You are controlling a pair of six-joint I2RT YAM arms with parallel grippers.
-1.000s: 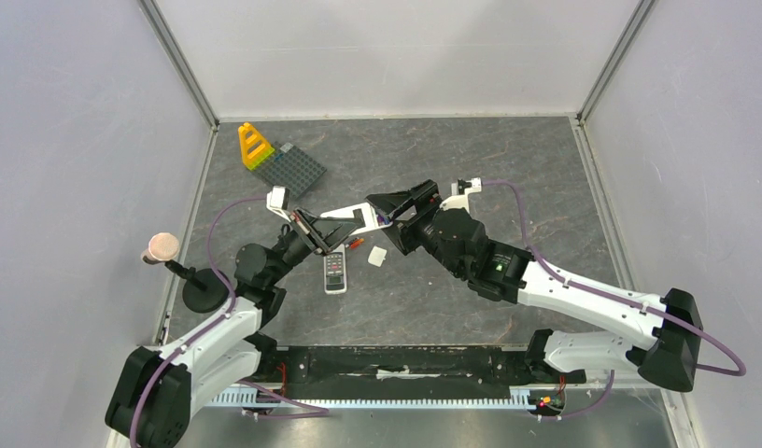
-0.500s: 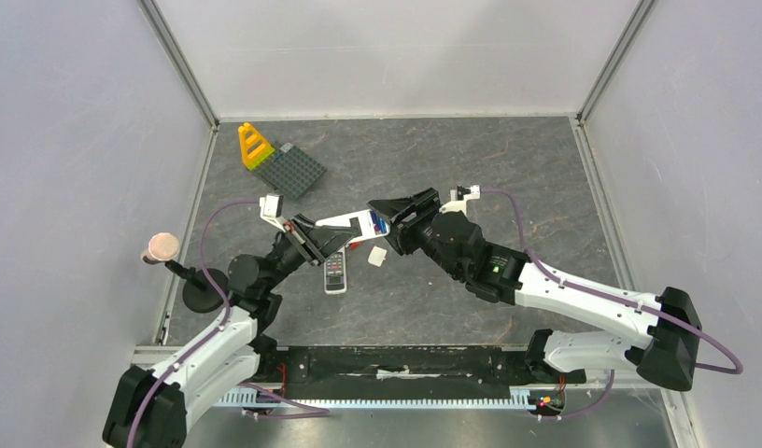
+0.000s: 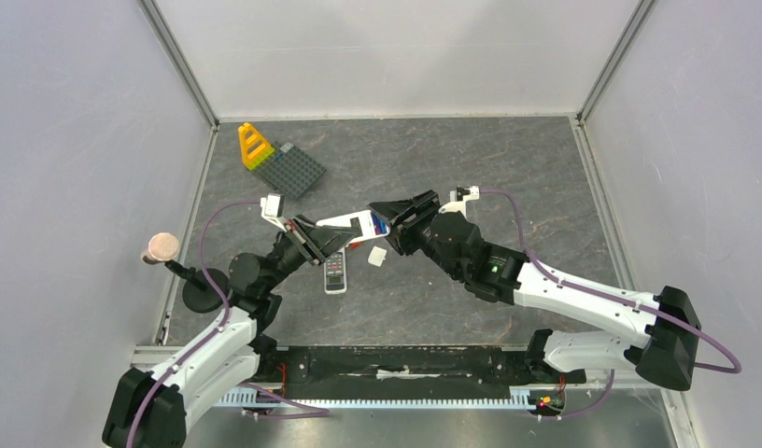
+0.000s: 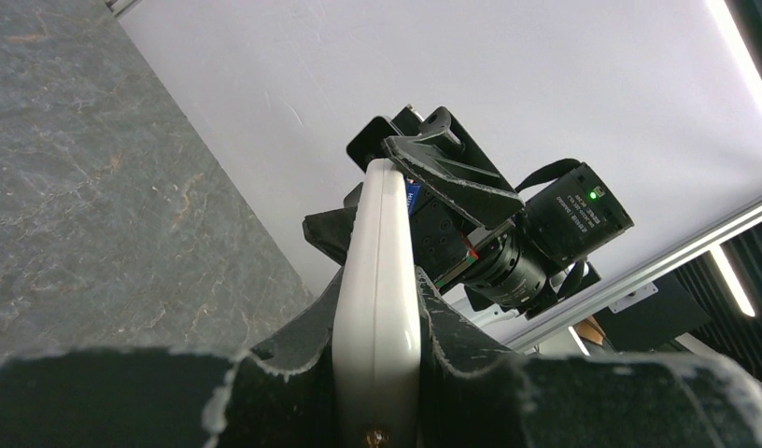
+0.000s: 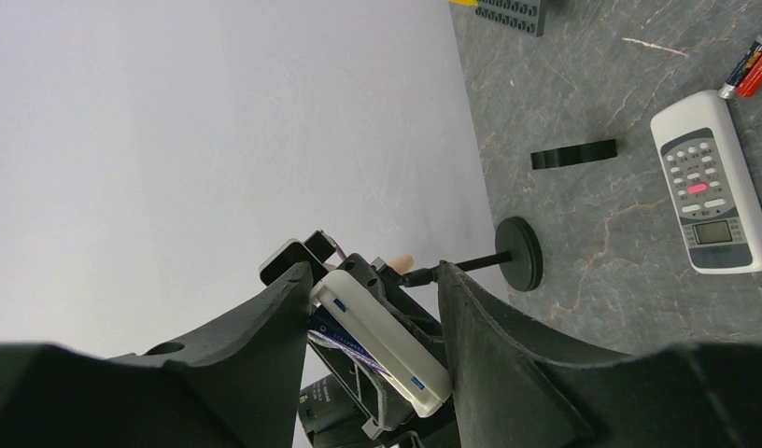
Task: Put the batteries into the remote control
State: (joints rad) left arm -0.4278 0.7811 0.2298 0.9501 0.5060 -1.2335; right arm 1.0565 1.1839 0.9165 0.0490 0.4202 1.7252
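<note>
Left claw [image 4: 377,294] was clamped on a slim white plastic remote [image 4: 377,233], held broad side up above the grey marbled worktop [image 4: 97,187]. Beyond it, right claw [image 5: 368,280] stood part-spread and straddled the remote's far end by a blue-purple cylindrical battery [image 5: 345,341]. Whether it gripped, I could not tell.

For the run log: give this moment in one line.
left gripper: shut on white remote | right gripper: astride its far end, grip unclear | red-orange batteries: on table

A dark grey marbled tabletop [image 3: 508,159] lies enclosed by plain white walls [image 3: 396,56] behind it and at both sides, with metal posts [image 3: 176,61] rising from its far corners.
</note>
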